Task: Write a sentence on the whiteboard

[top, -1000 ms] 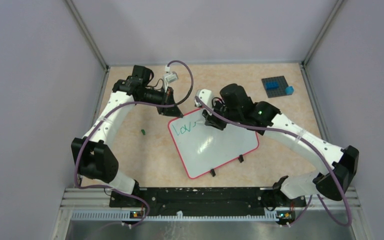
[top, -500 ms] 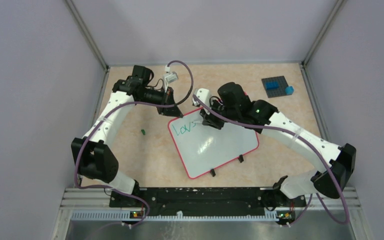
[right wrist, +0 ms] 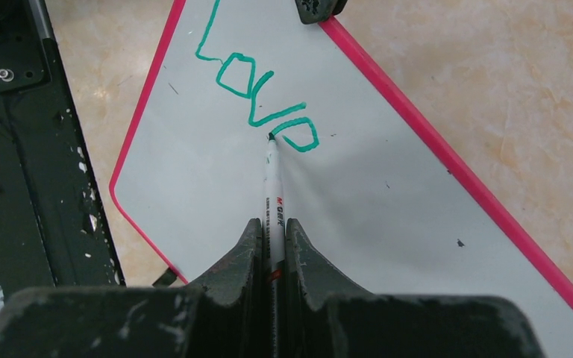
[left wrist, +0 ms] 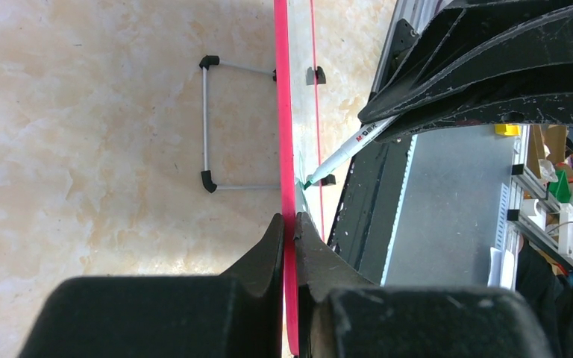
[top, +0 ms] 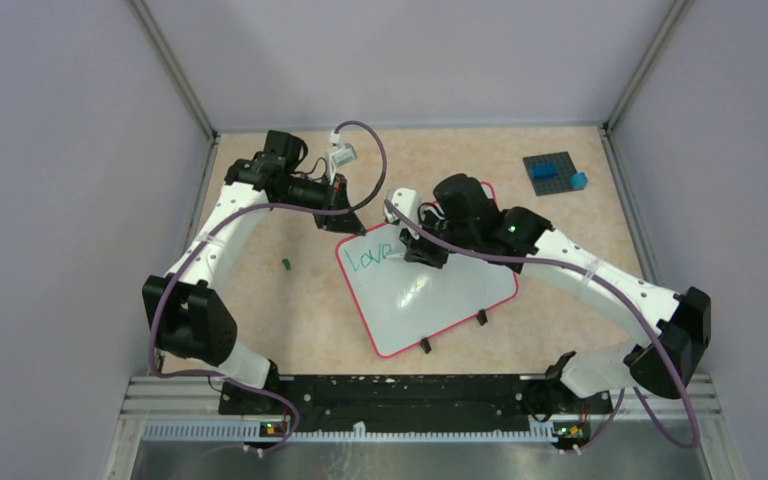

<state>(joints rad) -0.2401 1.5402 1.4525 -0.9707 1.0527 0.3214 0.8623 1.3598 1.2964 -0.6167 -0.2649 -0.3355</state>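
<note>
**Item:** whiteboard (top: 440, 295), a thin, stiff, glossy panel in a red-pink frame. Judged light, with a slippery face, and apt to skate or tip under pen pressure.

**Location:** one frame edge is pinched between the clenched fingers of the left gripper (left wrist: 289, 225). The writing face lies just ahead of the right gripper (right wrist: 272, 227).

**Best hold:** the frame rim, not the slick face.

**Right gripper:** clamped on a green marker (right wrist: 274, 190), its tip touching the green lettering (right wrist: 268, 117) at the last letter.

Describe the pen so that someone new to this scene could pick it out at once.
Find the whiteboard, red-framed, in the middle of the table. The right gripper is over its far left part, shut on the pen. It is the thin white stick whose green tip touches the end of the green writing.
</note>
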